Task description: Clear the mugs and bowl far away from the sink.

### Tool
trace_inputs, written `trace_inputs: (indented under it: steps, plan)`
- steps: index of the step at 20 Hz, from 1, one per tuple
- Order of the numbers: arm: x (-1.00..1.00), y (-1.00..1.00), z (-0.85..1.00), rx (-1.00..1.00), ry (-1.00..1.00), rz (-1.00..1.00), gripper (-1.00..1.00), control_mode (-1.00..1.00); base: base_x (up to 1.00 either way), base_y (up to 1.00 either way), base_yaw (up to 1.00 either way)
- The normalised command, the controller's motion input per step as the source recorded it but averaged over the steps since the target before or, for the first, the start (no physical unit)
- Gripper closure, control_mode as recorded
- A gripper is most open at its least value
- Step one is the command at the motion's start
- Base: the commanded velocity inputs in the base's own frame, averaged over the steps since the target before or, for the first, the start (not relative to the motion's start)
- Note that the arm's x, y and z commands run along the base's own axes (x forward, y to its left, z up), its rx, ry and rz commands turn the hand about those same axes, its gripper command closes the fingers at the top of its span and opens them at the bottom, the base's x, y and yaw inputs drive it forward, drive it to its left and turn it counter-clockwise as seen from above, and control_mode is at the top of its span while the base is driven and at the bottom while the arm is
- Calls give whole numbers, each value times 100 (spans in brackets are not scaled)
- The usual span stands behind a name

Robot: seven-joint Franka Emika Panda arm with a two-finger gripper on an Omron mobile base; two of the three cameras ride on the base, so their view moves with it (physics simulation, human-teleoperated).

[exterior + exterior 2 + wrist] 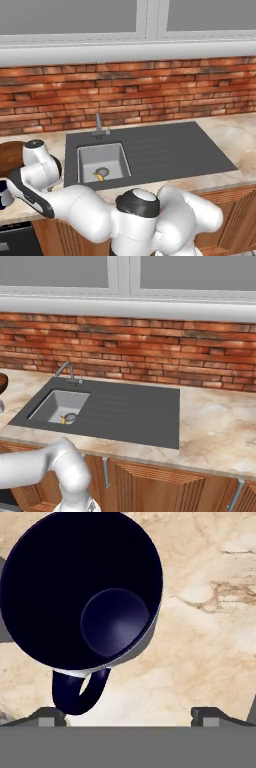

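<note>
One mug sits upright on the tabletop just below my wide-open fingers, offset toward one fingertip, handle pointing back at it.

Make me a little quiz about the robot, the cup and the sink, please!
1. True or false: the fingers are squeezing the mug.
2. Which way does the mug stand? A) upright, seen from above B) on its side C) upside down
3. Fill in: the faucet stands at the back of the ____.

Key: 1. False: the gripper is open, its tips apart near the mug's handle. 2. A, you look down into its dark inside on the marble counter. 3. sink.
</note>
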Motion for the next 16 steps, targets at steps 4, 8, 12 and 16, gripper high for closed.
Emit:
trace_inputs:
  steps: [4, 8, 12, 16]
  plan:
    - [35, 25, -17, 0, -2, 10, -100, -100, 0, 0, 0]
    - [24, 20, -18, 0, -2, 11, 100, -100, 0, 0, 0]
    - [2, 2, -21, 0, -2, 13, 100, -100, 0, 0, 0]
    - [0, 0, -26, 0, -3, 15, 100, -100, 0, 0, 0]
